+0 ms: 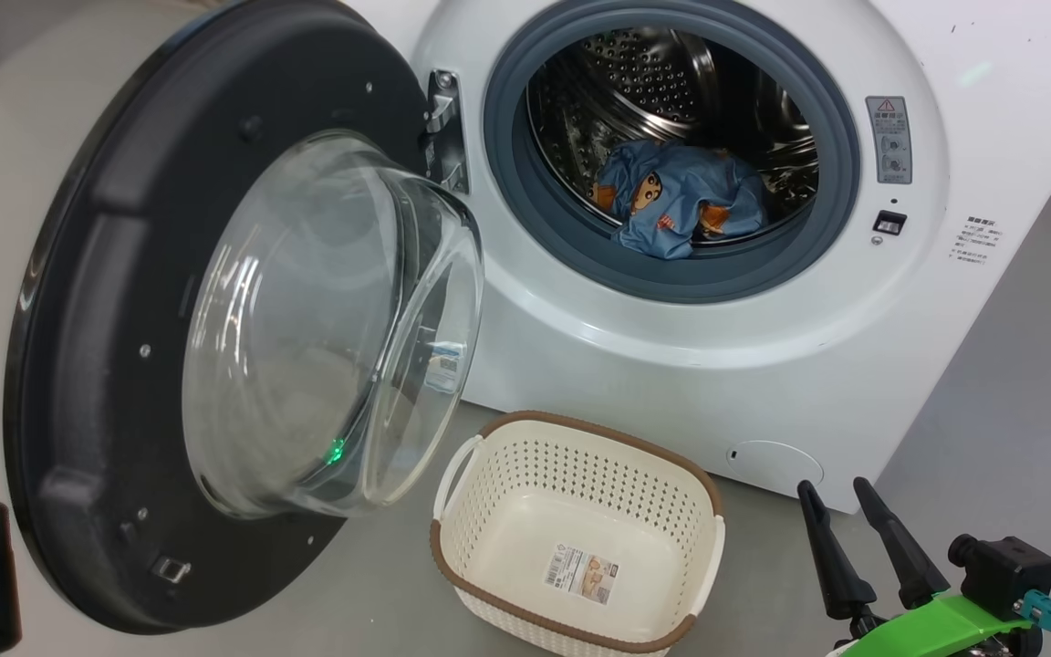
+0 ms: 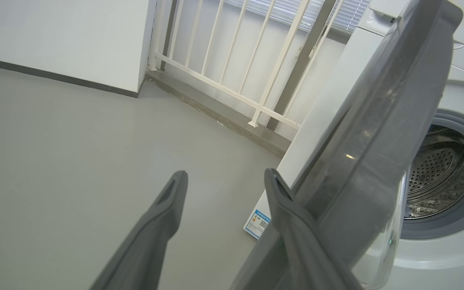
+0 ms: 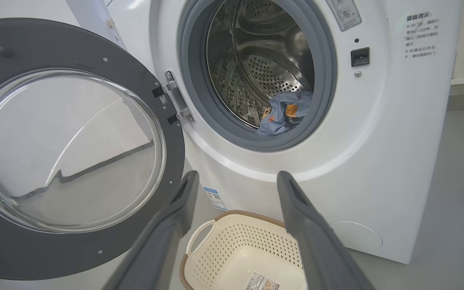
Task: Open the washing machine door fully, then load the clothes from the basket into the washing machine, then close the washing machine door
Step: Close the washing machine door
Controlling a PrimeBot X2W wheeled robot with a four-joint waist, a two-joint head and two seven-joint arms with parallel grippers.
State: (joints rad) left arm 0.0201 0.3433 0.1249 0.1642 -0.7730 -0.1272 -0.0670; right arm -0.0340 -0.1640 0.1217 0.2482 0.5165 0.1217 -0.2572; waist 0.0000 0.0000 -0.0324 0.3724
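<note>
Open washing machine door (image 1: 115, 274), glass bulging rightward, clothes (image 1: 681, 205) in drum (image 1: 653, 82), basket (image 1: 580, 438) lengthwise along washing machine (image 1: 671, 365) front, left gripper (image 2: 226, 177) and right gripper (image 1: 833, 488) released.

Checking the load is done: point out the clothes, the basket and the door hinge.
the clothes (image 1: 681, 205), head view, middle of the blue bundle
the basket (image 1: 580, 470), head view, perforated back wall
the door hinge (image 1: 442, 114), head view, its metal plate

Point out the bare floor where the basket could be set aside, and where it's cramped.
Widest bare floor: behind the open washing machine door, bordered by the wall and white railing. A second strip lies right of the washing machine, beyond the right tool. Cramped: the basket sits close between the door's glass bowl and the machine front.
</note>
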